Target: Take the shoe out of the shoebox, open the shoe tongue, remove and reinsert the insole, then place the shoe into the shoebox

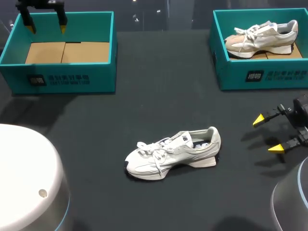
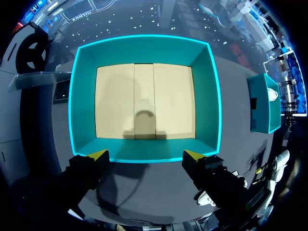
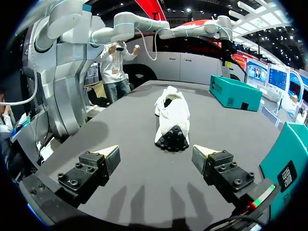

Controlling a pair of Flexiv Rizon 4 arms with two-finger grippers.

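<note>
A white shoe (image 1: 173, 153) lies on its sole in the middle of the dark table, toe to the left; in the right wrist view the shoe (image 3: 172, 118) is ahead of my right gripper (image 3: 155, 156), heel toward it. That right gripper (image 1: 267, 134) is open, right of the shoe and apart from it. My left gripper (image 1: 46, 26) hangs open above the empty teal shoebox (image 1: 62, 79) at the back left. The left wrist view looks straight down into this shoebox (image 2: 144, 53) with its cardboard floor, and the left gripper (image 2: 145, 155) is over its near wall.
A second teal box (image 1: 260, 72) at the back right holds another white shoe (image 1: 262, 38). White robot bases (image 1: 29, 178) fill the near left corner and part of the near right corner (image 1: 293, 202).
</note>
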